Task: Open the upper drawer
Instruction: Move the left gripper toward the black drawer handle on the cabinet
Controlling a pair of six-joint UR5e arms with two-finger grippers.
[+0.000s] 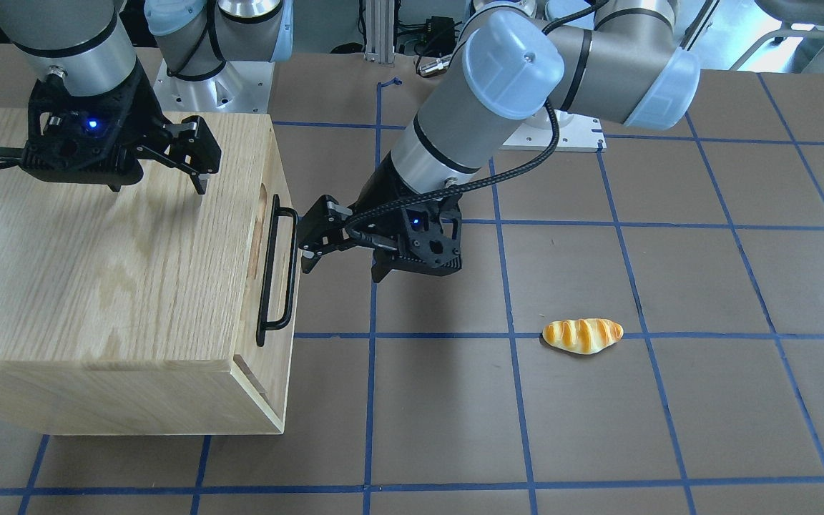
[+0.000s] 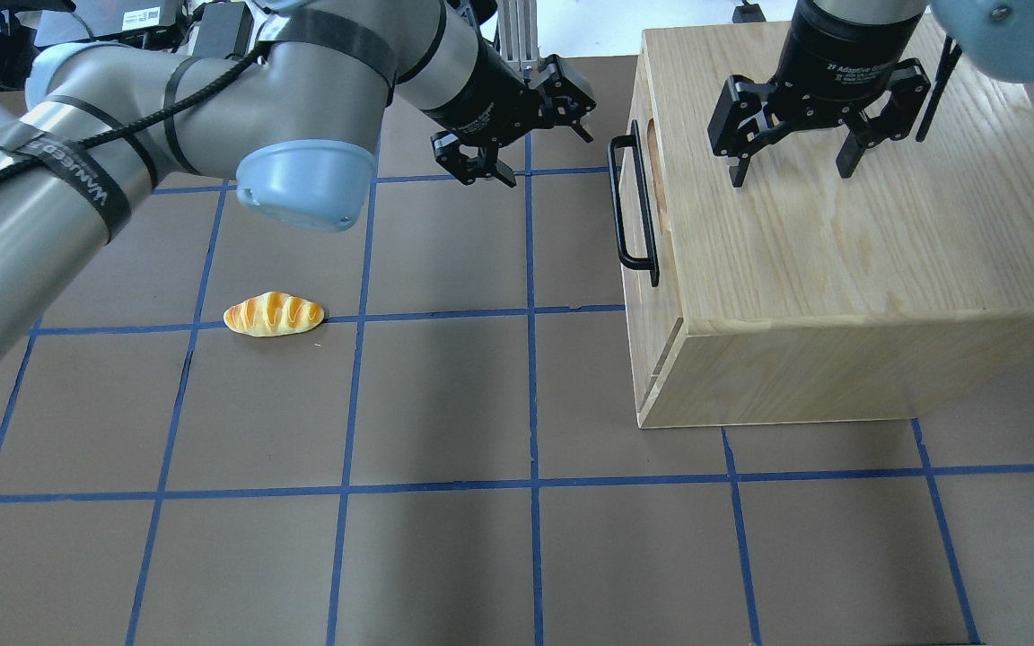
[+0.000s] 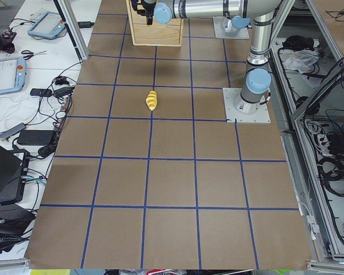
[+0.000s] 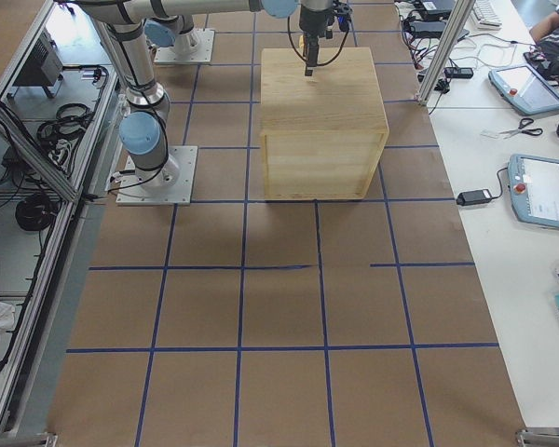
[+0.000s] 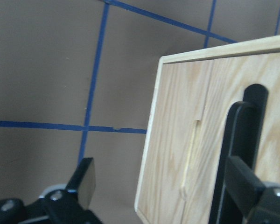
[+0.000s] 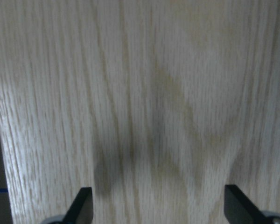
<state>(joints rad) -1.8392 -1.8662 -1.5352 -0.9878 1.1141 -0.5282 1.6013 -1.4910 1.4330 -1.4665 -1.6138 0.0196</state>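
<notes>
The upper drawer [image 1: 273,252] is the top front panel of the oak cabinet, with a slot cutout and a long black bar handle [image 1: 277,270]. It sits flush, closed. It also shows in the overhead view [image 2: 647,193] with its handle [image 2: 632,202], and in the left wrist view [image 5: 177,140]. My left gripper [image 1: 340,274] is open and empty just in front of the handle's far end, not around it. In the left wrist view [image 5: 163,186] the handle [image 5: 238,135] lies by one finger. My right gripper [image 2: 791,170] is open and empty just above the cabinet top.
The oak cabinet [image 2: 840,242] stands on the table on my right side. A toy bread roll [image 2: 273,314] lies on the brown mat to the left of it. The right wrist view shows only the cabinet top's wood grain [image 6: 154,93].
</notes>
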